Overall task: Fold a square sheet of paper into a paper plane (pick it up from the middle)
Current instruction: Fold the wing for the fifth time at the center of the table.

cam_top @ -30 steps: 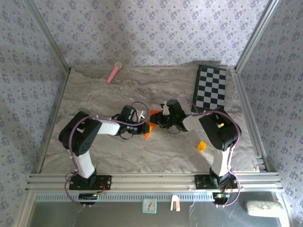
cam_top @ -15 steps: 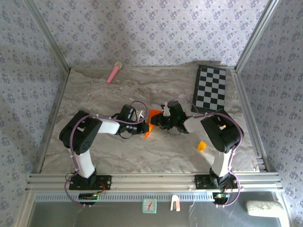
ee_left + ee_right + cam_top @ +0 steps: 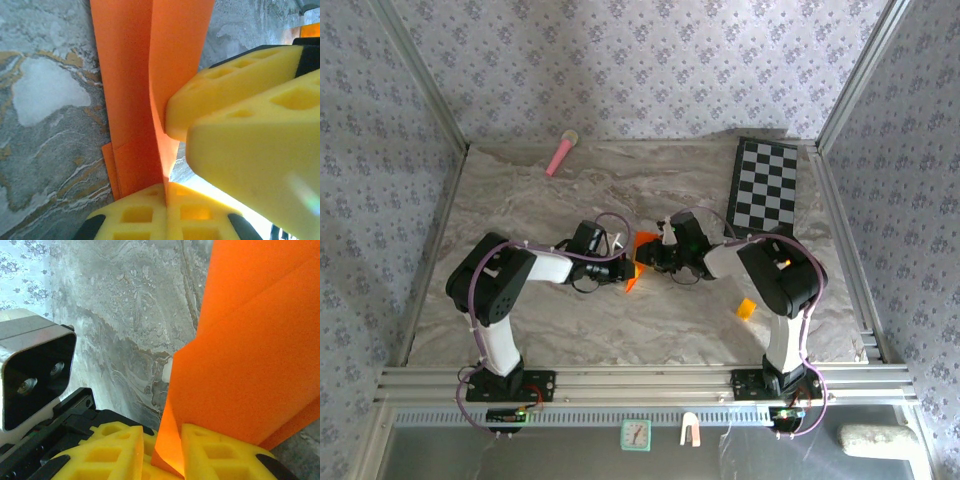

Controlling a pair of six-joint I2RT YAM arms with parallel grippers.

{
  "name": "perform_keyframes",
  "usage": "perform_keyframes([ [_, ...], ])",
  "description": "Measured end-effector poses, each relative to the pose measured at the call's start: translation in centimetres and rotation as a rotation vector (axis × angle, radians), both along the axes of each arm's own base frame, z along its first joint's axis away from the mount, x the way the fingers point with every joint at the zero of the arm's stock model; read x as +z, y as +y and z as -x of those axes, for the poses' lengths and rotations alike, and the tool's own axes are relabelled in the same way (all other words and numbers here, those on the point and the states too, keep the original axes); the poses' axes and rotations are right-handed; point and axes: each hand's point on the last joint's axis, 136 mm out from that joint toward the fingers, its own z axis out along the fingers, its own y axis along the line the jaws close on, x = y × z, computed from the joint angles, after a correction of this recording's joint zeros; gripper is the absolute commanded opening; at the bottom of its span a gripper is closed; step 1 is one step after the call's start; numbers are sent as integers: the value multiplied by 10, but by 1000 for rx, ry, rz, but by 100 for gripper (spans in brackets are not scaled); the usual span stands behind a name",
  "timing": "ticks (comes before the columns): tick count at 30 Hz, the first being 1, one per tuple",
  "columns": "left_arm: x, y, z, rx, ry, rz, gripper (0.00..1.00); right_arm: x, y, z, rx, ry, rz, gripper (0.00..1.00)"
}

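The square sheet of paper is bright orange and folded into a long, layered shape with an upright centre ridge, like a slim paper plane. It lies mid-table between both grippers. My left gripper comes from the left and is shut on the ridge; its pads meet with the orange paper pinched in the seam at the left gripper. My right gripper comes from the right. Its fingers straddle a raised flap of the paper. A gap shows on one side at the right gripper.
A black-and-white checkerboard lies at the back right and a pink stick at the back left. A tiny yellow-orange block sits near the right arm. Metal frame rails border the marbled table.
The right gripper's fingers have drawn slightly closer around the flap and its arm has shifted a little left. The left gripper has stayed shut on the ridge.
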Motion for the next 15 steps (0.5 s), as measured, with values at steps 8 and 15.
perform_keyframes([
  [8, 0, 0, 1, -3, 6, -3, 11, -5, 0, 0, -1, 18, 13, 26],
  [15, 2, 0, 2, -3, 5, -8, 14, -8, 0, -1, -1, 28, 19, 26],
])
